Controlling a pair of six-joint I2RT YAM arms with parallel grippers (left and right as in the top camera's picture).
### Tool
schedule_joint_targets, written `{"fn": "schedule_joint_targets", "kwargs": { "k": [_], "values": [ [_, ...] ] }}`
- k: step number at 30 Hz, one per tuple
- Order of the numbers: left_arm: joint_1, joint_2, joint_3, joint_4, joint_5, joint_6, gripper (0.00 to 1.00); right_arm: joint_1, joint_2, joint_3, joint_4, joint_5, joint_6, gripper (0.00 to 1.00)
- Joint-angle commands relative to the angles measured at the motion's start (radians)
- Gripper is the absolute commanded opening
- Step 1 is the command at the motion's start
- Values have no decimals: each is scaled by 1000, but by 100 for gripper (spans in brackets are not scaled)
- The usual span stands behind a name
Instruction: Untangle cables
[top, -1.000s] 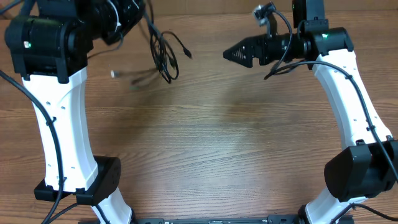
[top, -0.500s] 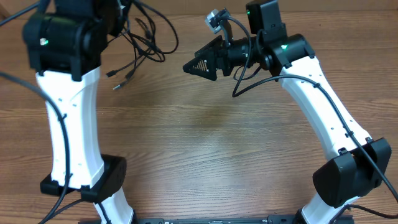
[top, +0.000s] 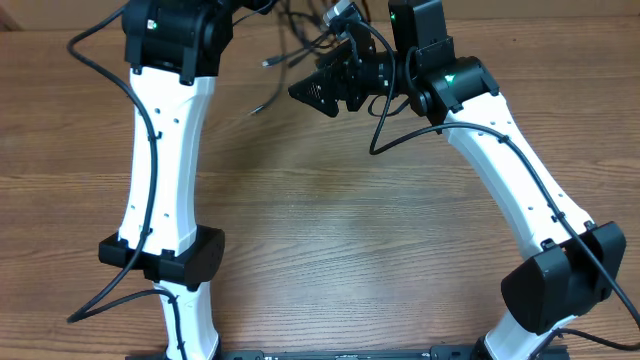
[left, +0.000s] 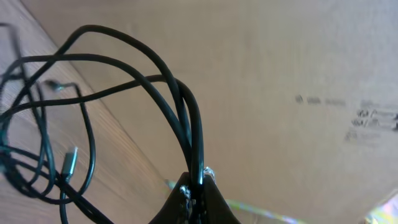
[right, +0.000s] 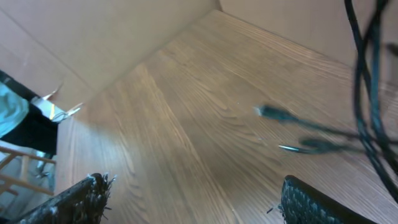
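The left hand (left: 196, 198) pinches the cables (left: 186, 118), loops arching away, plugs (left: 68, 165) hanging tableward (right hand (right: 196, 198) spread).

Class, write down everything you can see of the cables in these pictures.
The cables are a few thin black flexible cords, looped and crossing one another in a tangle. Several strands are pinched together in the shut left hand, which holds them up; the loops hang toward the wooden table. Small metal-tipped plugs show at loose ends. The open right hand is near but not touching them.
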Motion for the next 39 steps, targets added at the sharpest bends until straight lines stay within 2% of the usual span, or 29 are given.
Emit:
{"fn": "schedule_joint_targets", "kwargs": {
  "k": [1, 6, 14, 19, 26, 30, 35, 39],
  "values": [
    [-6, -18, 15, -1, 45, -5, 4, -8, 35, 12, 3, 40, -9, 87],
    [1, -19, 15, -51, 74, 64, 4, -66, 36, 12, -8, 121, -8, 90],
    [-27, -22, 16, -69, 140, 130, 4, -137, 36, 12, -16, 72, 3, 91],
    [-18, -30, 16, -108, 328, 289, 4, -153, 36, 12, -22, 193, 26, 93],
    [53, -80, 16, -186, 410, 418, 4, -249, 36, 13, -116, 213, 26, 95],
    [82, -108, 16, -164, 534, 472, 4, -274, 36, 13, -151, 104, 21, 97],
    [79, -117, 16, -164, 541, 488, 4, -238, 36, 13, -121, -118, 21, 98],
    [79, -117, 16, -156, 570, 499, 4, -192, 36, 13, -100, -206, 5, 98]
  ]
}}
